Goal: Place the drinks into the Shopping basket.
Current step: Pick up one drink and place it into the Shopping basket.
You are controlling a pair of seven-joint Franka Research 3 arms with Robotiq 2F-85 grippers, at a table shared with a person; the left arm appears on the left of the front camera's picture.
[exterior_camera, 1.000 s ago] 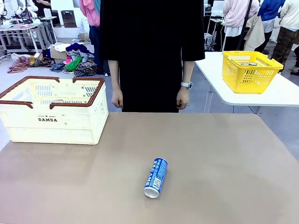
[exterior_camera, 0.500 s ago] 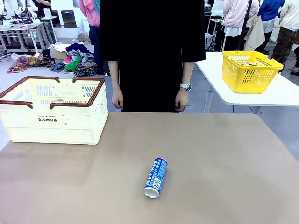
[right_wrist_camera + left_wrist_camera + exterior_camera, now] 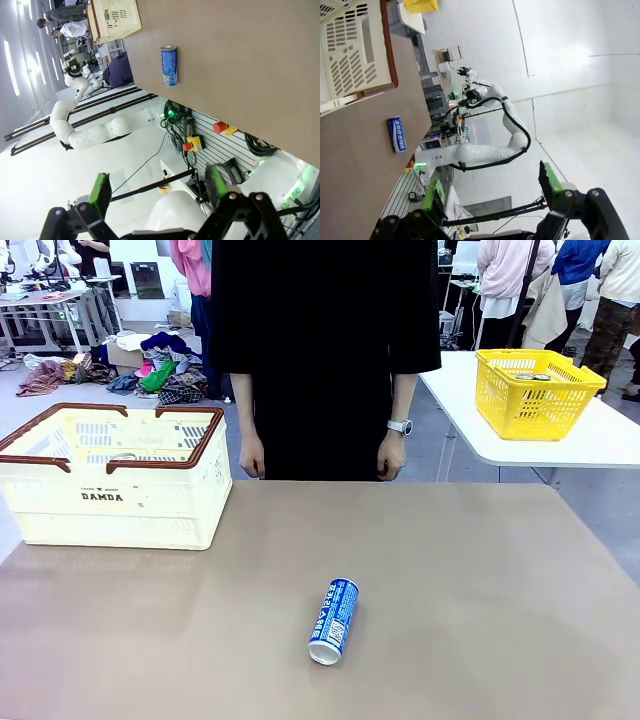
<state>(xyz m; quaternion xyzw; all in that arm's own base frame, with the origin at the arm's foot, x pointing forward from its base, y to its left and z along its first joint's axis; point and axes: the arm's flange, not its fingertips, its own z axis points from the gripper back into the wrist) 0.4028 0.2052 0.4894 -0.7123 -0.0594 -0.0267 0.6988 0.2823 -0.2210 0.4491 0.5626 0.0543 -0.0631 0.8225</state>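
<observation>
Front view: Shopping basket contents unclear

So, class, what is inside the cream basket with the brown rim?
A silver can top shows inside the Shopping basket, behind its near wall. That wall hides the can's body and the floor.

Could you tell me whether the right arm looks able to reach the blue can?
Probably yes: the blue can lies on its side on the table with nothing close around it, and the right gripper is open and empty.
</observation>
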